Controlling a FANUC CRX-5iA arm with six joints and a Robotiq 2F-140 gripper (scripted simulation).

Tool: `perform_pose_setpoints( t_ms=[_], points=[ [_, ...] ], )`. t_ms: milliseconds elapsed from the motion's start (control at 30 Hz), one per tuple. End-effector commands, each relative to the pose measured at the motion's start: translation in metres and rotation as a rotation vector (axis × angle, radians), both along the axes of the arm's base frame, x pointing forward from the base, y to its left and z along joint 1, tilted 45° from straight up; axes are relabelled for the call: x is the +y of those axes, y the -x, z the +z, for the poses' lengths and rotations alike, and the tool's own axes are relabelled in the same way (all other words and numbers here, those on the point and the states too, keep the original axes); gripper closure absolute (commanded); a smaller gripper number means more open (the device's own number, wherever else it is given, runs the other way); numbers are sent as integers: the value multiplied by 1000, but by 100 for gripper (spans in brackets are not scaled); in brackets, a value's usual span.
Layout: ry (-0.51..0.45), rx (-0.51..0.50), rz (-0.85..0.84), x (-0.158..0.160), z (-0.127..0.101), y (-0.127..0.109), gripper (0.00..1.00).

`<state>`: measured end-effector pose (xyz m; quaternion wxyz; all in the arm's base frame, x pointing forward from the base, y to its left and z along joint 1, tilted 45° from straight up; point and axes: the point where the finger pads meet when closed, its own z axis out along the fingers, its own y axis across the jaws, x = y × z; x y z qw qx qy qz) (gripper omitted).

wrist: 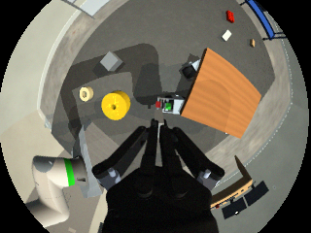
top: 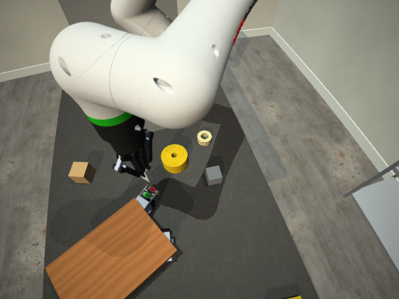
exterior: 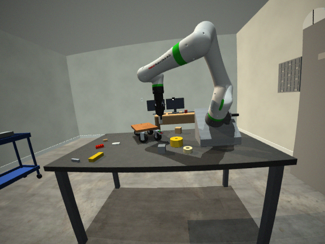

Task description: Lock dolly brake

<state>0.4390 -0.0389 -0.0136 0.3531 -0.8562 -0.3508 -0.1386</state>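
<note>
The dolly [top: 109,244] [exterior: 143,127] [wrist: 224,93] has an orange wooden deck and stands on its casters on the dark table. At its near corner a caster carries the brake pedal [top: 149,191] [wrist: 169,104], with a red end [top: 153,188] and a green end [top: 146,194]. My gripper [top: 144,176] [exterior: 160,121] [wrist: 157,115] is shut with nothing between the fingers. It points down and hangs above the pedal, clear of it. In the exterior view the pedal is too small to read.
A yellow cylinder [top: 174,158] [exterior: 176,142] [wrist: 116,104], a pale ring [top: 204,137] [exterior: 187,149], a grey cube [top: 213,175] [exterior: 161,148] and a tan cube [top: 81,172] [exterior: 178,129] stand near the dolly. Small bricks [exterior: 95,156] lie at the table's left. The robot base [exterior: 218,131] stands at the right.
</note>
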Motion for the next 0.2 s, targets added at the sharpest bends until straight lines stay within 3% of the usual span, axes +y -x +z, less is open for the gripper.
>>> perform_pose_setpoints(
  t_ms=[0, 167],
  points=[
    [0, 0, 0, 0, 0, 0, 100],
    [0, 0, 0, 0, 0, 0, 100]
  ],
)
